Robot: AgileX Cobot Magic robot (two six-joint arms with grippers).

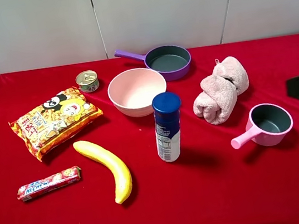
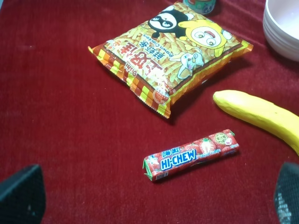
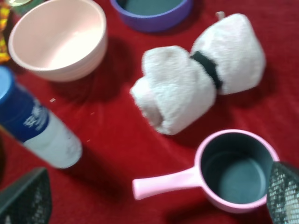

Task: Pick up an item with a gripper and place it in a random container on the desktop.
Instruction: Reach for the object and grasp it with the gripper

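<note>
The tall bottle (image 1: 168, 127) with a dark blue cap stands upright on the red cloth desktop (image 1: 218, 192), in front of the pink bowl. It also shows in the right wrist view (image 3: 42, 128). The small pink saucepan cup (image 1: 271, 123) sits empty at the right, with its handle pointing toward the bottle; it also shows in the right wrist view (image 3: 236, 170). My right gripper (image 3: 154, 196) is open and empty, above the cloth. My left gripper (image 2: 154, 200) is open and empty, near a candy stick (image 2: 191, 155).
A purple pan (image 1: 167, 61), a pink bowl (image 1: 137, 91) and a tin can (image 1: 87, 80) stand at the back. A rolled pink towel (image 1: 220, 90) lies beside the cup. A snack bag (image 1: 55, 121), a banana (image 1: 107, 168) and the candy stick (image 1: 49, 183) lie at the left.
</note>
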